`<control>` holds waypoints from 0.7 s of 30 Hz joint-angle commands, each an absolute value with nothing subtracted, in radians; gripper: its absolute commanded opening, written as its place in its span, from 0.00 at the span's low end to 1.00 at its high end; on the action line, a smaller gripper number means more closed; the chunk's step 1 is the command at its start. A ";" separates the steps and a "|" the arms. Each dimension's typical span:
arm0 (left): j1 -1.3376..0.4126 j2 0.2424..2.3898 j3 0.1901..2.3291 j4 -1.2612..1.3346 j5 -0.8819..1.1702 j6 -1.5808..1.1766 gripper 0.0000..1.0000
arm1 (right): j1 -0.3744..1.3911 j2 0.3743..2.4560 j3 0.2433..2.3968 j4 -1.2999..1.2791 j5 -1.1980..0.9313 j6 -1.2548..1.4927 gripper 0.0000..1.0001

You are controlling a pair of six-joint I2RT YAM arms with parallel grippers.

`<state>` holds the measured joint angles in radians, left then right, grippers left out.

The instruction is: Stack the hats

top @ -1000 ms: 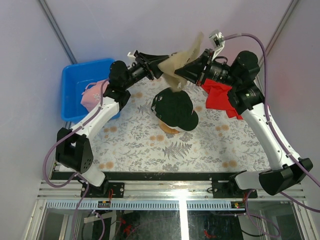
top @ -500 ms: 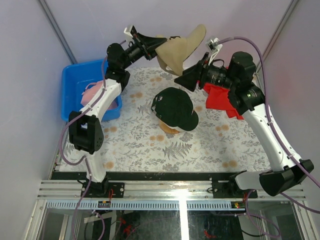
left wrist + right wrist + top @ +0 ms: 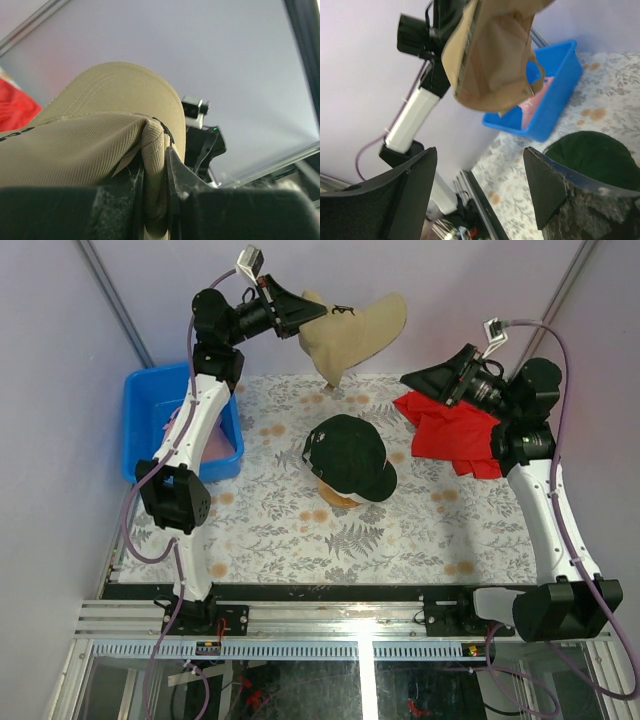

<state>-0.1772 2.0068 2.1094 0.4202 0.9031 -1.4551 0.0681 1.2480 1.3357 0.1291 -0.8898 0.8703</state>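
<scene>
We see the left end effector (image 3: pixel 316 313) pinching the tan cap (image 3: pixel 355 332) aloft; right end effector (image 3: pixel 408 380) gapes wide, empty.

Our left arm (image 3: pixel 200 425) stretched high at the back, left gripper (image 3: pixel 304 316) pinched on the tan cap (image 3: pixel 358 328), our right gripper (image 3: pixel 412 381) spread wide, aimed left

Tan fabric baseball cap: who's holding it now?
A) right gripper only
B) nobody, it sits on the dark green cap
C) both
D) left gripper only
D: the left gripper pinches the tan fabric baseball cap in the air; the right gripper stands open, clear of it.
</scene>
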 commanded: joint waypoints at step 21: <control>-0.228 1.842 2.129 -0.245 1.187 -0.562 0.00 | 0.005 1.548 1.552 0.119 -1.010 1.109 0.73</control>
<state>-0.2047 1.8469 2.1258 -0.2016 1.1294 -0.6476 -0.0177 1.5257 1.4631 0.2081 -0.9573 1.1641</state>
